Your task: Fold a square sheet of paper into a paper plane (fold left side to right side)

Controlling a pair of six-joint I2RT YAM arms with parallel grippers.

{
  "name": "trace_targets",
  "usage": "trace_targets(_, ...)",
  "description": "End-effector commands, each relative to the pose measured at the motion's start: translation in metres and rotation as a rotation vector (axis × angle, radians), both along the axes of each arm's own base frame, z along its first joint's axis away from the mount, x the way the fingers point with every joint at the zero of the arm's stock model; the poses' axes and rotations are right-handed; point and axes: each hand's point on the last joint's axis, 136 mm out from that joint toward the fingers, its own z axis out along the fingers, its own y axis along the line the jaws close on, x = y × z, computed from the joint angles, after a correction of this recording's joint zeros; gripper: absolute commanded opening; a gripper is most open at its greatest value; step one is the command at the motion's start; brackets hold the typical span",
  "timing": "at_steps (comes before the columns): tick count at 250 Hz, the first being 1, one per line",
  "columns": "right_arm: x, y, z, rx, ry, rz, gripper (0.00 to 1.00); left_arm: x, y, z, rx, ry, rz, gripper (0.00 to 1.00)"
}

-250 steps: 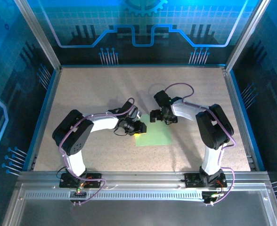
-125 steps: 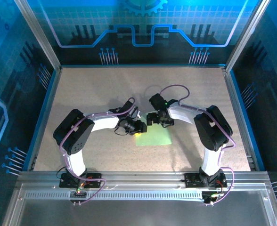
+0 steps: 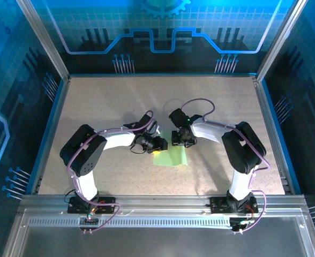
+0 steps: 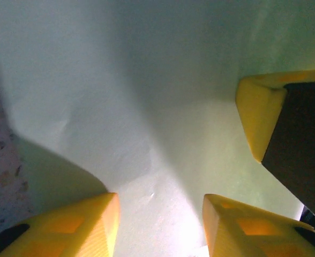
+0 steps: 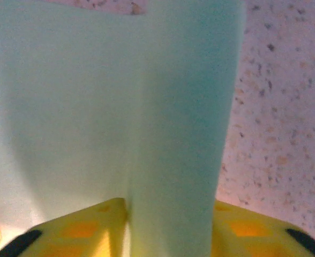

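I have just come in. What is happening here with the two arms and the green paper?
Two robot arms are working on a pale green sheet of paper that lies on a speckled table. The right arm's fingers are closing on the sheet, and part of it rises, bent, between them. The left arm's fingers are low over the left part of the sheet, spread apart and gripping nothing. No plane shape shows yet.
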Motion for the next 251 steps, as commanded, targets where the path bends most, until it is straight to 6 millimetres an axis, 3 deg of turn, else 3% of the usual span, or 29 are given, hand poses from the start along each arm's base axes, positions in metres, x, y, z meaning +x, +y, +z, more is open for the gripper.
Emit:
trace_targets(1,-0.006,-0.001,0.014,0.041,-0.003,0.006,0.34,0.002,0.001,0.026,-0.020,-0.071,-0.009,0.51)
trace_targets(29,-0.008,0.001,0.022,0.096,-0.017,0.015,0.28,0.009,0.013,0.054,-0.041,-0.148,0.015,0.58)
trace_targets(78,-0.009,0.008,0.054,0.271,-0.082,0.033,0.25,0.021,0.061,0.104,-0.140,-0.267,0.130,0.69)
trace_targets(111,-0.009,0.016,0.093,0.441,-0.159,0.064,0.24,0.022,0.093,0.144,-0.273,-0.368,0.174,0.76)
trace_targets(136,-0.011,0.019,0.131,0.560,-0.230,0.097,0.23,0.016,0.107,0.176,-0.382,-0.454,0.158,0.83)
trace_targets(166,-0.020,0.027,0.176,0.700,-0.292,0.165,0.22,0.002,0.105,0.211,-0.501,-0.534,0.080,0.95)
trace_targets(205,-0.036,0.040,0.233,0.870,-0.353,0.259,0.22,-0.010,0.093,0.245,-0.661,-0.583,-0.017,0.99)
trace_targets(251,-0.048,0.049,0.278,0.997,-0.404,0.319,0.22,-0.014,0.085,0.259,-0.746,-0.600,-0.075,1.00)
